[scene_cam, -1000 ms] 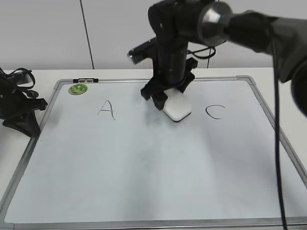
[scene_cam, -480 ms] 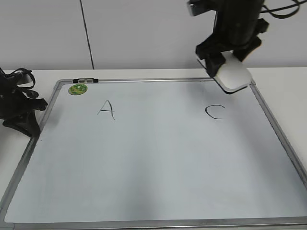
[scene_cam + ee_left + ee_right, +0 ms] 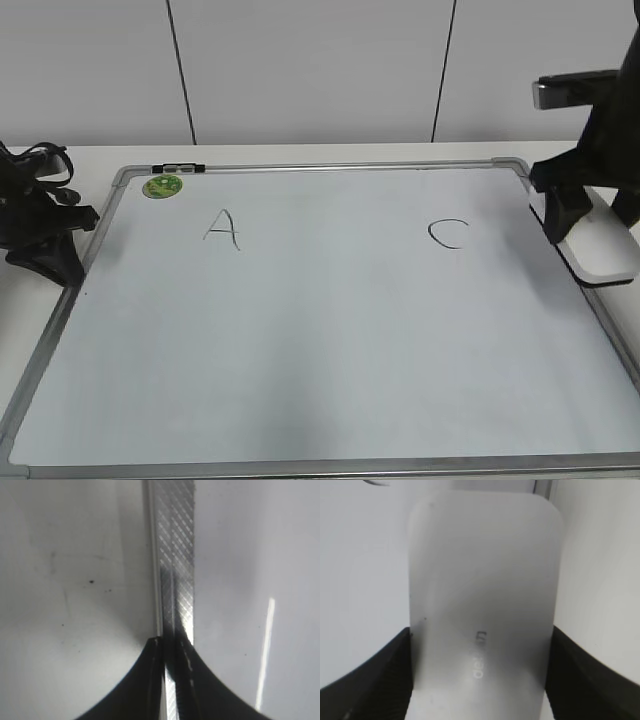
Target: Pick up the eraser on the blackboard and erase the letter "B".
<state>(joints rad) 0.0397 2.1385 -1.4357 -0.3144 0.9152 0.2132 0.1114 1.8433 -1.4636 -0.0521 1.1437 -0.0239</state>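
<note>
The blackboard point(image 3: 330, 167) lies flat on the table, with a handwritten "A" point(image 3: 222, 229) and "C" point(image 3: 449, 234). No letter "B" shows; the surface between "A" and "C" is bare. My right gripper point(image 3: 590, 225) is shut on the white eraser point(image 3: 600, 252) and holds it over the board's right frame. In the right wrist view the eraser point(image 3: 482, 595) fills the middle between my right gripper's point(image 3: 480, 672) two black fingers. My left gripper point(image 3: 45, 245) rests at the board's left edge. In the left wrist view it point(image 3: 170, 645) is shut and empty over the metal frame point(image 3: 175, 555).
A round green magnet point(image 3: 163, 185) sits on the board's far left corner. A dark marker point(image 3: 178, 167) lies on the top frame beside it. A white table point(image 3: 300, 153) surrounds the board and a wall stands behind it.
My right gripper has carried the eraser from the middle of the board, between "A" and "C", up and to the right, then down to the right frame. The left arm has not moved.
</note>
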